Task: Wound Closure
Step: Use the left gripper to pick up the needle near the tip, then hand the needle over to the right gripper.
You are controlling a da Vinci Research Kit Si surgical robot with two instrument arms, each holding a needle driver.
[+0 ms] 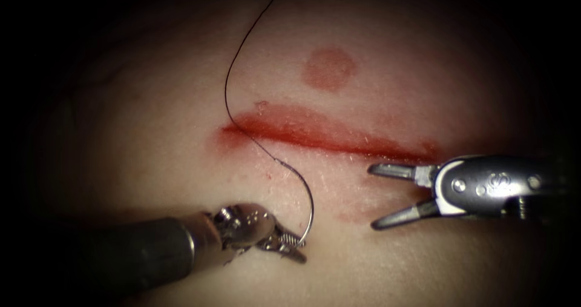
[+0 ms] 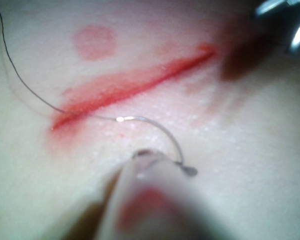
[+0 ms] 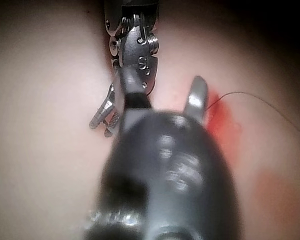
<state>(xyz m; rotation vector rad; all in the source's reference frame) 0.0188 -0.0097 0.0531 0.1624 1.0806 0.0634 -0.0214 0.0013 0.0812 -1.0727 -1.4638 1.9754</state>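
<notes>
The cut (image 1: pixel 330 136) runs across the tissue (image 1: pixel 423 83), edged with red fluid. My left tool (image 1: pixel 299 249) comes in below the cut's left half. It is shut on the curved needle (image 1: pixel 310 207) close to its pointed end. The needle arcs up free of the tissue toward the cut's left end. The left wrist view shows the same grip (image 2: pixel 187 169) and the needle (image 2: pixel 160 129). Black thread (image 1: pixel 229 83) leaves the needle's rear end, crosses the left end of the cut and runs up out of sight. My right tool (image 1: pixel 374 197) sits below the cut's right end, open and holding nothing.
A round reddish mark (image 1: pixel 328 68) lies on the tissue beyond the middle of the cut, seen too in the left wrist view (image 2: pixel 94 41). A faint pink smear (image 1: pixel 354 213) lies between the two tools. The right tool's tips (image 2: pixel 279 25) appear past the cut's far end.
</notes>
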